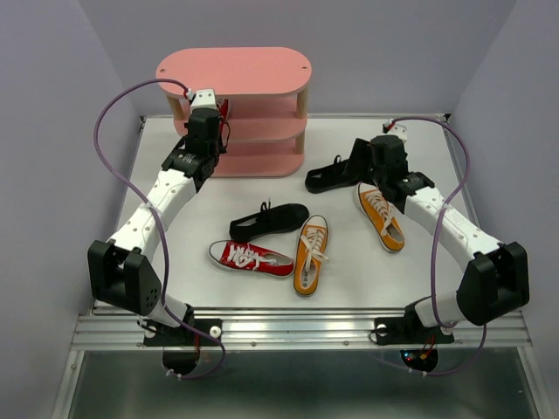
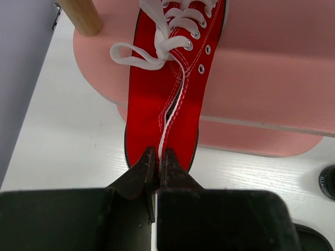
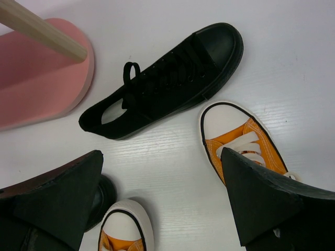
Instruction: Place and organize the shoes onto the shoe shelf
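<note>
The pink shoe shelf (image 1: 234, 72) stands at the back of the table. My left gripper (image 1: 210, 112) is at its left front and is shut on the heel of a red shoe (image 2: 167, 78). This shoe lies toe-in on the middle board (image 2: 261, 68), its heel overhanging the edge. My left gripper (image 2: 158, 157) pinches the heel rim. My right gripper (image 1: 358, 161) is open and empty (image 3: 162, 198) above the table, over a black shoe (image 1: 325, 178). A second black shoe (image 1: 268, 221), a red shoe (image 1: 251, 258) and two orange shoes (image 1: 311, 254) (image 1: 382, 216) lie on the table.
A wooden shelf post (image 2: 81, 15) stands just left of the held shoe. In the right wrist view a black shoe (image 3: 167, 78) lies ahead, with orange toes at the right (image 3: 235, 136) and below (image 3: 123, 230). Purple walls close in both sides.
</note>
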Controlling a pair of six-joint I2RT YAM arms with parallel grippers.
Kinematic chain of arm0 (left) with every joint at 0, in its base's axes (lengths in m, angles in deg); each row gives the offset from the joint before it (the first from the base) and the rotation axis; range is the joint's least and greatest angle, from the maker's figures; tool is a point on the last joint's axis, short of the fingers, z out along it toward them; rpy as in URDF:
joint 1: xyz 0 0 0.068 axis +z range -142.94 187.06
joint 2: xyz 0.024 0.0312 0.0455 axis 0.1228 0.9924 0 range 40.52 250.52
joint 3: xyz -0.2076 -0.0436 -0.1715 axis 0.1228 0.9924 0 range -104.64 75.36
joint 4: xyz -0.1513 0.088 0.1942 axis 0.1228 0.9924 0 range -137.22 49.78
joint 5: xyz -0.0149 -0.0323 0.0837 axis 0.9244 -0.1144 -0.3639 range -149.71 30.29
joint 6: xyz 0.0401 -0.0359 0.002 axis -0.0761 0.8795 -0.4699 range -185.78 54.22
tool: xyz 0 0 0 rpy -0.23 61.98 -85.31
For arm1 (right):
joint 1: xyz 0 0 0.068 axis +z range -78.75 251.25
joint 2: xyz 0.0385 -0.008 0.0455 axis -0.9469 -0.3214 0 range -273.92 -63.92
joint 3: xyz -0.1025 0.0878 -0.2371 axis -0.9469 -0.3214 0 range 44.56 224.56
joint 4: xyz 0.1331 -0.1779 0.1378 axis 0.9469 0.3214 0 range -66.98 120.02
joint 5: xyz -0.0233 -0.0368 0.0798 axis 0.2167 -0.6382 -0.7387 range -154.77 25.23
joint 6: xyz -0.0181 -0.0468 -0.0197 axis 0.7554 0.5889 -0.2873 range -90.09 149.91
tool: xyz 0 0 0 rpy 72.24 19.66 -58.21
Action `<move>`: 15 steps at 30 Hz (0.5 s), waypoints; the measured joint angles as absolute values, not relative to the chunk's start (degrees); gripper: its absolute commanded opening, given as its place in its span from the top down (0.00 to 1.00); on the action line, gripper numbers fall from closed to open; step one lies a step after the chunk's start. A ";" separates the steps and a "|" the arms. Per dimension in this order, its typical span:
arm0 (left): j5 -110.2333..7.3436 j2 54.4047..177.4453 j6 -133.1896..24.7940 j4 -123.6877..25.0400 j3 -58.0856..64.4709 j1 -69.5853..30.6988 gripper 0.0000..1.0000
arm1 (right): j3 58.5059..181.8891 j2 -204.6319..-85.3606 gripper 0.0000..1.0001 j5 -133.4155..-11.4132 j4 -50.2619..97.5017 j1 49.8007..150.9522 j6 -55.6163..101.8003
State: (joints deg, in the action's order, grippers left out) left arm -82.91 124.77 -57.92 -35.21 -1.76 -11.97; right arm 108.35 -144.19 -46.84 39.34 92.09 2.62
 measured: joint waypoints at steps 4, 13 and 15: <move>-83.34 125.58 -57.83 -34.97 -2.79 -12.01 1.00 | 108.35 -144.19 0.00 -46.84 39.36 92.09 2.60; -82.89 125.66 -59.62 -35.97 -3.29 -11.93 1.00 | 108.35 -144.19 0.00 -46.84 39.52 92.09 2.36; -82.58 125.86 -59.91 -36.52 -3.84 -11.86 1.00 | 108.35 -144.19 0.00 -46.84 39.52 92.09 2.12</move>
